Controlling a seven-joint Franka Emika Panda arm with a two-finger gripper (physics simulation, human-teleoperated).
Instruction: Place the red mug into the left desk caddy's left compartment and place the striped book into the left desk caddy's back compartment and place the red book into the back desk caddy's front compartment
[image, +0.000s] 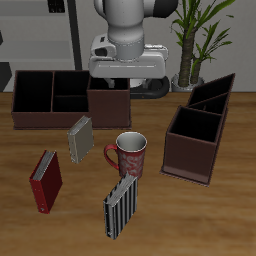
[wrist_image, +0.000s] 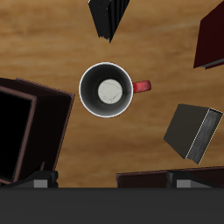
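The red mug (image: 131, 156) (wrist_image: 107, 89) stands upright mid-table, its white inside showing. The striped book (image: 121, 205) (wrist_image: 109, 17) stands nearer the table's front edge. The red book (image: 45, 181) (wrist_image: 212, 35) stands off to the side, away from the mug. The left desk caddy (image: 197, 148) (wrist_image: 48, 131), narrow and angled, sits beside the mug. The back desk caddy (image: 68, 118) (wrist_image: 153, 179), wide and long, lies farther back. My gripper (image: 112, 82) (wrist_image: 112, 182) hangs open high over the back caddy's end, behind the mug, holding nothing.
A plain grey book (image: 80, 138) (wrist_image: 194, 131) stands between the back caddy and the mug. A potted plant (image: 192, 40) rises behind the left caddy.
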